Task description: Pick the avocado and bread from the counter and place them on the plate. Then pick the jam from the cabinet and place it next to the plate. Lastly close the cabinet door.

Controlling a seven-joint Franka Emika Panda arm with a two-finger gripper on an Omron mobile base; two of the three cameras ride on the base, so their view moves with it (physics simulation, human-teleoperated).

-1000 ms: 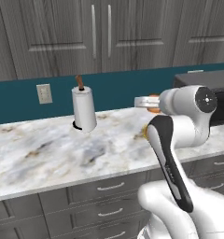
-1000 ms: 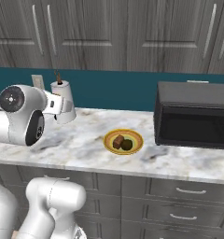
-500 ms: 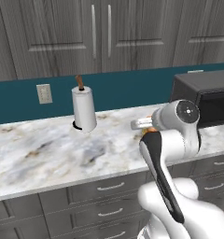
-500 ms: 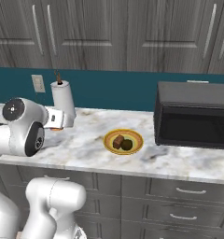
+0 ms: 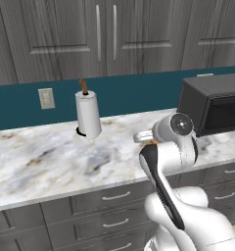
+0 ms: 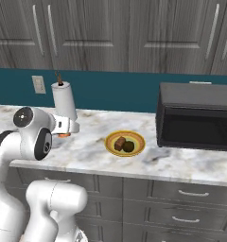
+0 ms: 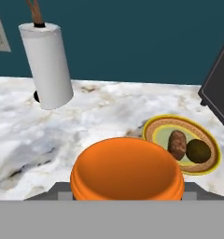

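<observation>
Our arm has dropped toward the counter [image 6: 87, 146]; our claw [image 6: 64, 134] grips the jam [image 7: 127, 170], plate [image 7: 153, 126] just ahead, ready for setting it alongside.

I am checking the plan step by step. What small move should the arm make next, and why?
Probably lower the jam, held in the claw, onto the bare counter left of the plate. The avocado and bread already lie on the plate, and the jar hangs beside it.

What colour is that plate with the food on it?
The plate has a yellow rim, an orange ring and a pale green centre, clearest in the hand view.
</observation>
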